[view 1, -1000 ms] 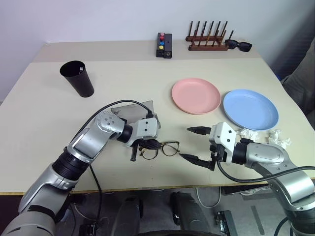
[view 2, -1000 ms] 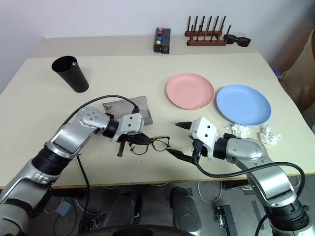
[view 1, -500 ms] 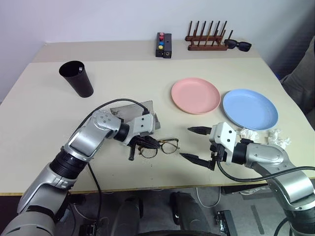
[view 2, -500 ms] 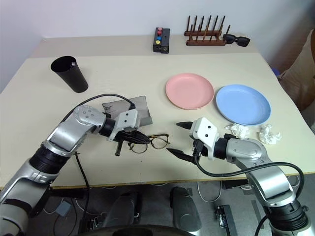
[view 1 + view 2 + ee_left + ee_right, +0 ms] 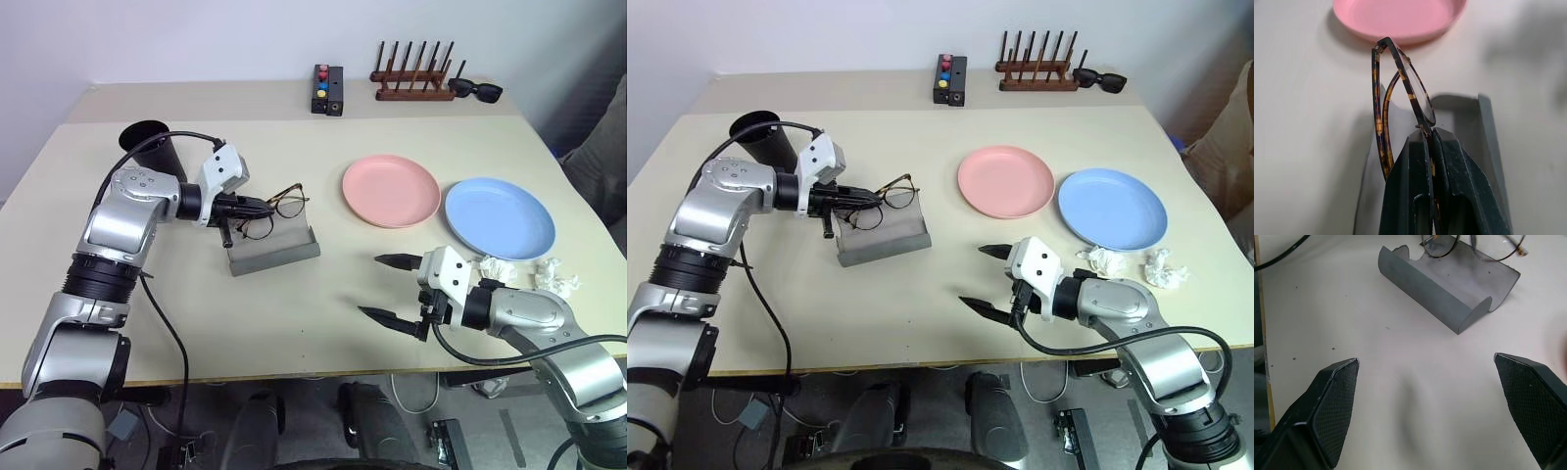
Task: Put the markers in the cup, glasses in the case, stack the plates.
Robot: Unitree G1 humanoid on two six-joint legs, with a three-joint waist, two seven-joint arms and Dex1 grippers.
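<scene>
My left gripper (image 5: 247, 208) is shut on the glasses (image 5: 285, 202), pinching the thin tortoiseshell frame (image 5: 1400, 73) at one lens. It holds them in the air just above the back of the open grey case (image 5: 274, 251). The black cup (image 5: 147, 145) stands behind my left arm, partly hidden by it. The markers are out of view. The pink plate (image 5: 390, 190) and the blue plate (image 5: 499, 216) lie side by side at the right. My right gripper (image 5: 392, 290) hovers open and empty near the table's front, right of the case (image 5: 1444, 289).
At the back edge stand a black box with coloured buttons (image 5: 326, 90) and a wooden rack (image 5: 411, 84), with black sunglasses (image 5: 477, 92) beside it. Crumpled tissues (image 5: 556, 276) lie by the blue plate. Bare tabletop lies between the case and my right gripper.
My left gripper has lifted the glasses off the table in front of the case and carried them back and leftward, above the case. My right gripper has not moved.
</scene>
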